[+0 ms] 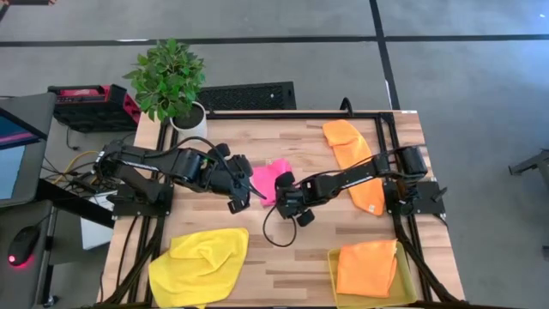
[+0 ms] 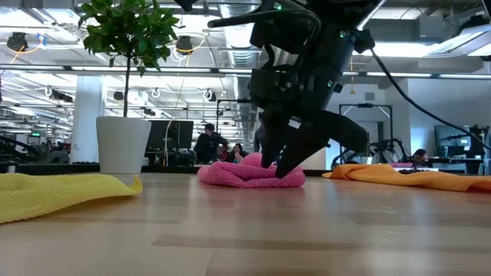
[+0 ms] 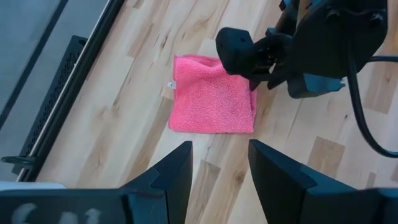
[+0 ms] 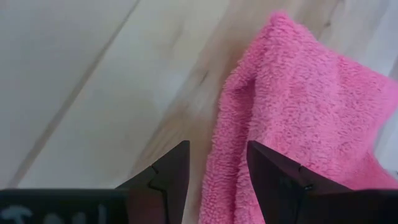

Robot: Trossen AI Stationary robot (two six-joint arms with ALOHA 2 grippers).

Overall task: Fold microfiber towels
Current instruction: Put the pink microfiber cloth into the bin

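Hot pink microfiber towel (image 3: pixel 213 95) lay folded into a small square at the middle of the pale wooden worktop (image 1: pixel 292 249), a tiny white tag at one edge, its print too small to read. The left end effector (image 3: pixel 219 168) hovered just beside it, fingers apart and empty. The right end effector (image 4: pixel 216 177) sat at the towel's edge, fingers apart astride the fabric. A crumpled bright yellow microfiber towel (image 1: pixel 200 264) lay at the near left; one orange microfiber towel (image 1: pixel 353 154) lay far right, another (image 1: pixel 367 267) in a translucent yellow tray (image 1: pixel 334 273).
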